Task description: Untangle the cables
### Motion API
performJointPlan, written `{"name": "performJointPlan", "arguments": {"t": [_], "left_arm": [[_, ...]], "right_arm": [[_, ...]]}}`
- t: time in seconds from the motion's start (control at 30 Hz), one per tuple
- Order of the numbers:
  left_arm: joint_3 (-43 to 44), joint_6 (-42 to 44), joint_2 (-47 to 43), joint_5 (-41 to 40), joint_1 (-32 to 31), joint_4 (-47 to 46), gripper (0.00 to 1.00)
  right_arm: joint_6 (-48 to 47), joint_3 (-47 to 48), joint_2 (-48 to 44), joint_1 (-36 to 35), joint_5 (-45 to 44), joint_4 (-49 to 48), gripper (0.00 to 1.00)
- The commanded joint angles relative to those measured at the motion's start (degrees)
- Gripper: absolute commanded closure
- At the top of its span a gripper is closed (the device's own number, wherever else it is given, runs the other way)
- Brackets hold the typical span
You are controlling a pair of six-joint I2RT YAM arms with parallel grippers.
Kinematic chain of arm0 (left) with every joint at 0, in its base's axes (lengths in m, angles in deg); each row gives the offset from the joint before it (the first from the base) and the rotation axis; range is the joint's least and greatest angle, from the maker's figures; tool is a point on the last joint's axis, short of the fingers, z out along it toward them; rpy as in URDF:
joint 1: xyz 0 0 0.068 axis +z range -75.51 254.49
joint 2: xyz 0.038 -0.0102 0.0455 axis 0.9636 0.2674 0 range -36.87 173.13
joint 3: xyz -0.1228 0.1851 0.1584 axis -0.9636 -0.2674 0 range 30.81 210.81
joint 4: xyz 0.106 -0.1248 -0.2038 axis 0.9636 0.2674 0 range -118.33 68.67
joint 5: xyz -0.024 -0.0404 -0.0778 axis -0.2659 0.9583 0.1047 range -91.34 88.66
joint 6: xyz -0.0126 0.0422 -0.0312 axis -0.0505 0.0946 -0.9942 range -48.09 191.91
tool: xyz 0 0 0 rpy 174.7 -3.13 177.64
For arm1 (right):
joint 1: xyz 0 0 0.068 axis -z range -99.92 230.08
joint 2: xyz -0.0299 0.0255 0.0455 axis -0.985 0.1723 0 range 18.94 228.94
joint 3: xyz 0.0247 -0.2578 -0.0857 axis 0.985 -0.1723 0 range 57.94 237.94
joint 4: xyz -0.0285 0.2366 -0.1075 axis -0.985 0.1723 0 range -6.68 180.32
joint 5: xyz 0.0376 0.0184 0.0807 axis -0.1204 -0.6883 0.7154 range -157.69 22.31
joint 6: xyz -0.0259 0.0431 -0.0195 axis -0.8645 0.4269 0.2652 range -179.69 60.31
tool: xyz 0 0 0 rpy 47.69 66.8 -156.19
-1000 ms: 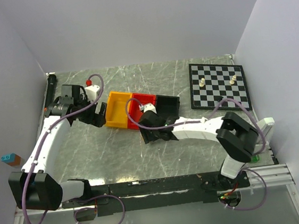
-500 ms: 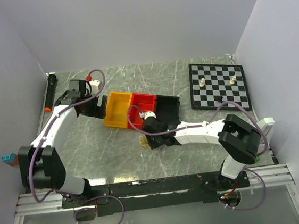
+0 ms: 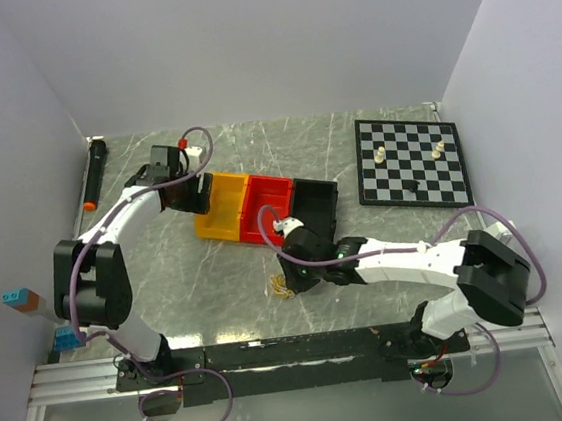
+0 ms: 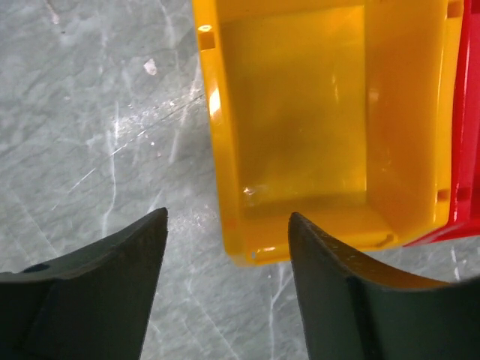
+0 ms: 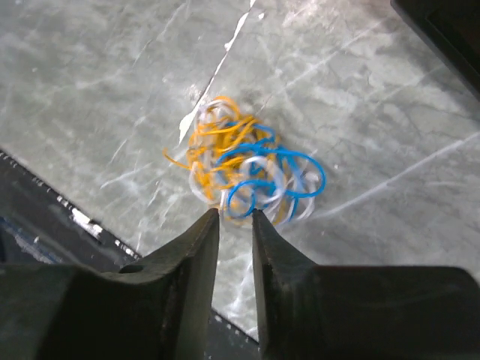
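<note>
Cables (image 5: 238,161) now just ahead of right hand (image 5: 235,216)

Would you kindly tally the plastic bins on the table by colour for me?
Yellow bin: 1
Red bin: 1
Black bin: 1
Total: 3

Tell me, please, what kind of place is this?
Probably a robot test cell in a lab: a marble-patterned table boxed in by plain white walls, the left arm and right arm mounted at its near edge, and staged props such as a yellow bin and a chessboard.
</note>
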Motion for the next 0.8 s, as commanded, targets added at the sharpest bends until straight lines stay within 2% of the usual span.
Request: {"name": "performJointPlan", "arguments": {"t": [0.0,0.23,0.4,0.53,0.77], "left_arm": [[1.3,-1.6,1.6,0.7,-1.0,-3.5,0.36],[-1.4,-2.0,1.7,1.8,-1.4,-4.6,0.60],[-4.1,-1.5,-0.2,2.9,-2.6,-3.9,0.74],[-6.4,-1.4,-1.6,2.6,-4.3,-3.9,0.78],[-9.2,-1.3,-7.6,3.7,-4.9,-0.3,0.74]], "right_arm": [[-0.6,-2.5,-4.5,-0.5,1.5,-1.0,0.66],[-0.7,-3.2,-5.7,-0.5,1.4,-2.0,0.62],[-0.9,-3.7,-5.8,-0.1,1.4,-2.4,0.52],[-0.6,-4.8,-6.2,1.5,1.5,-3.3,0.51],[-0.6,-6.1,-8.2,2.8,4.6,-4.2,0.48]]}}
